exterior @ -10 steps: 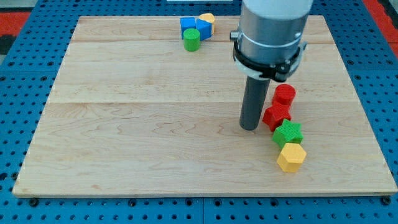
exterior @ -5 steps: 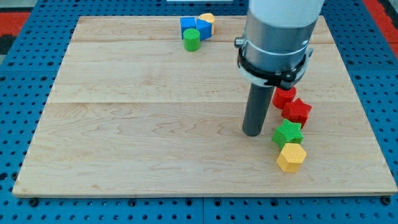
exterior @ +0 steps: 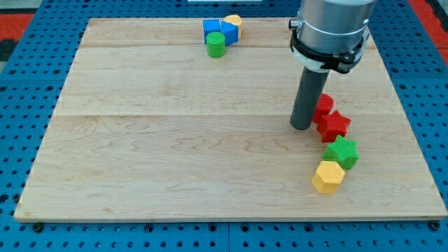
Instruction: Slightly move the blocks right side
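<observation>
My tip (exterior: 301, 128) sits on the table (exterior: 140, 140) just left of the red star block (exterior: 334, 124), close against it, with the red cylinder block (exterior: 323, 104) partly hidden behind the rod on the far side. There are no jaws on this arm, only the rod, so nothing is held. Nearer along the right side lie the green star block (exterior: 341, 152) and, touching it, the yellow hexagon block (exterior: 327, 176). Far off at the far edge sit a blue block (exterior: 212, 29), a green cylinder block (exterior: 216, 45) and a yellow block (exterior: 233, 22).

To do this step well, I judge a short, slow push rightward is best, aimed at the middle of the red blocks so they slide and do not spin away. The right edge is near, so stop early.
</observation>
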